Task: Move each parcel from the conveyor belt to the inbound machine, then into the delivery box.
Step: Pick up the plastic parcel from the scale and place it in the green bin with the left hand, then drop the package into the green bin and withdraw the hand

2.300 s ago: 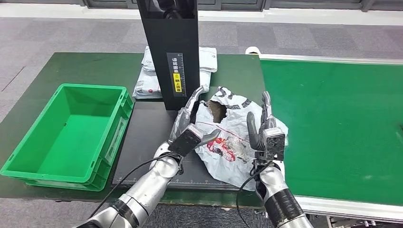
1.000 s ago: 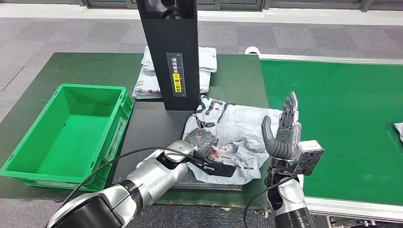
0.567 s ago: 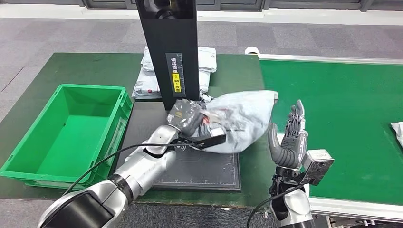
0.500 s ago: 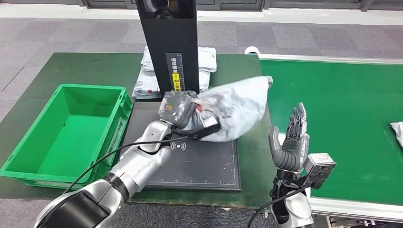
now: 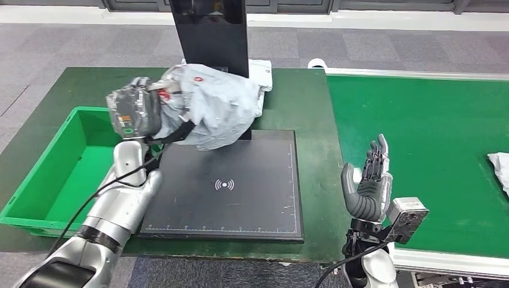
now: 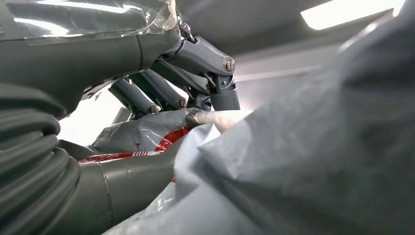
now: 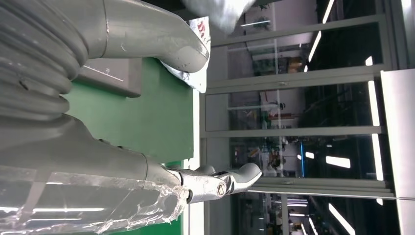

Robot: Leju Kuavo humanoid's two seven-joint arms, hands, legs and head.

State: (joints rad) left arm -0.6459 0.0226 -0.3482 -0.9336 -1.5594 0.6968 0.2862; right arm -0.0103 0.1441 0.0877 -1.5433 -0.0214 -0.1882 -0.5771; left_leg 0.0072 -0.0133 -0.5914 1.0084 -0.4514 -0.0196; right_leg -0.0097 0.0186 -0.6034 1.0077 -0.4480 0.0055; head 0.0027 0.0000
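Observation:
My left hand (image 5: 137,113) grips a crumpled grey plastic parcel (image 5: 216,105) with red print and holds it in the air, over the far left corner of the black scanner pad (image 5: 240,198) and beside the green box (image 5: 54,174). In the left wrist view the dark fingers (image 6: 195,73) close over the grey parcel (image 6: 303,147). My right hand (image 5: 367,186) stands upright and empty, fingers apart, at the near edge of the green conveyor belt (image 5: 432,138). Its thumb (image 7: 166,39) and one finger (image 7: 220,181) are spread in the right wrist view.
The black post of the inbound machine (image 5: 210,33) rises behind the pad. More grey parcels (image 5: 259,72) lie behind it on the green table. Another white parcel (image 5: 499,168) lies on the belt at the far right edge.
My left hand has lifted the parcel off the scanner pad and swung it left, up to the box's edge. The right hand has drawn back slightly and stayed open.

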